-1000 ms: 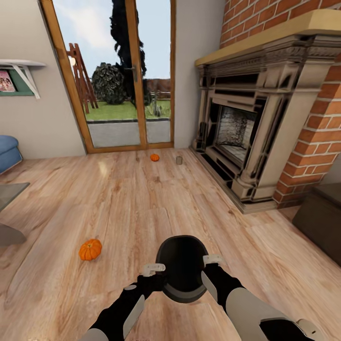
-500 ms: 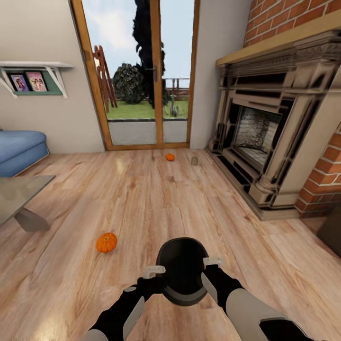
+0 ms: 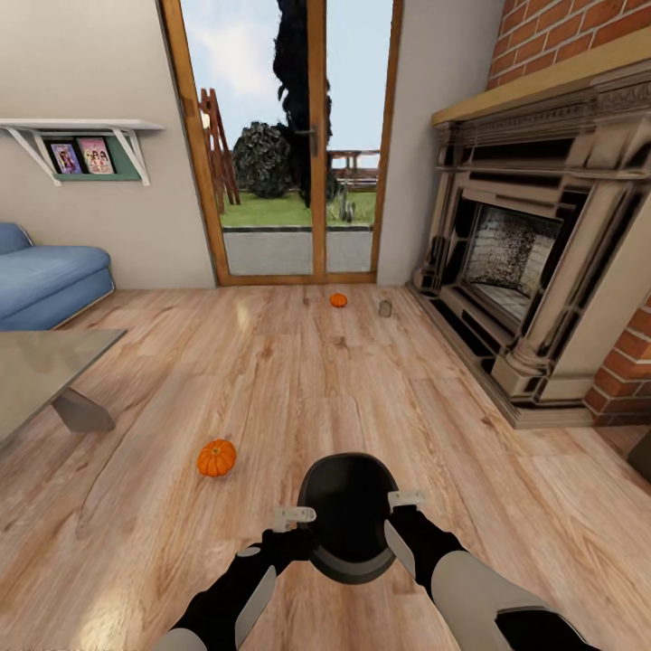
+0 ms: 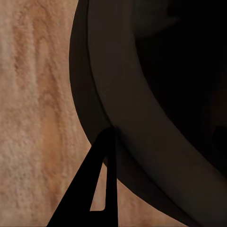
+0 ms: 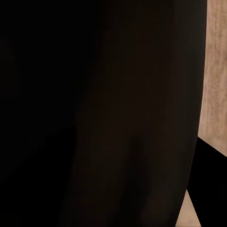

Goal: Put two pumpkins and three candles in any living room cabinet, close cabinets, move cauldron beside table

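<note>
You carry cauldron between both grippers, left and right, jaws pinching rim on opposite sides. Table ahead-left. Risk: uneven grip lets pot slip; base may hit pumpkin.

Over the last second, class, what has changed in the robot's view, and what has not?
The view swung left: the fireplace slid right, and the sofa and glass table came in. That is camera motion. The cauldron stays between the left gripper and right gripper.
</note>
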Controlling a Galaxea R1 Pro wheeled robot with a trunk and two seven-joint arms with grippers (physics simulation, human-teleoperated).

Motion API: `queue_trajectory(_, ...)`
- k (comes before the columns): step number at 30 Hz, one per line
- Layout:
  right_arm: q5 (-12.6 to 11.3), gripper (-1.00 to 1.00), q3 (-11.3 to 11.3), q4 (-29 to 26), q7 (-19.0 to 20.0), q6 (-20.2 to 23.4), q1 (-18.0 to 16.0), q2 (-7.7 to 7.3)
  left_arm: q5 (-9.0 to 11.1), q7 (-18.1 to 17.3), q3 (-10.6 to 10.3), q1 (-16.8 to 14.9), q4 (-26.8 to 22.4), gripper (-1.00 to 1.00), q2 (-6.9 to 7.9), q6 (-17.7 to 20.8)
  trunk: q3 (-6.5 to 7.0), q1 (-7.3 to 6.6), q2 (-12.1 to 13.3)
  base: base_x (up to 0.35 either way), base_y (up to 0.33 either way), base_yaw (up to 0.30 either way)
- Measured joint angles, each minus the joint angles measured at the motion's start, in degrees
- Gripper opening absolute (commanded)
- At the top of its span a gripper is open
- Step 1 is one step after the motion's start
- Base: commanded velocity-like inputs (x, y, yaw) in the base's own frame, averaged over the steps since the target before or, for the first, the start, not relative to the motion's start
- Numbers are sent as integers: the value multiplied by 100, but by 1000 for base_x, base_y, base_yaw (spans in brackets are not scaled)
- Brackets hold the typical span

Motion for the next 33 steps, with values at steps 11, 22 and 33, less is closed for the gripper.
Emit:
queue_trajectory(11, -3, -100, 16, -36, 10, -1, -5, 0, -1, 25, -4, 2, -47, -100, 0, 2, 0, 0, 0, 0, 0, 44)
queue_trajectory(22, 6, -100, 6, -16, 10, -2, -6, 1, -2, 13, 2, 2, -28, -100, 0, 3, 0, 0, 0, 0, 0, 288)
queue_trajectory(33, -10, -100, 14, -19, 0, -1, -3, 0, 8, 15, -2, 2, -26, -100, 0, 2, 0, 0, 0, 0, 0, 242)
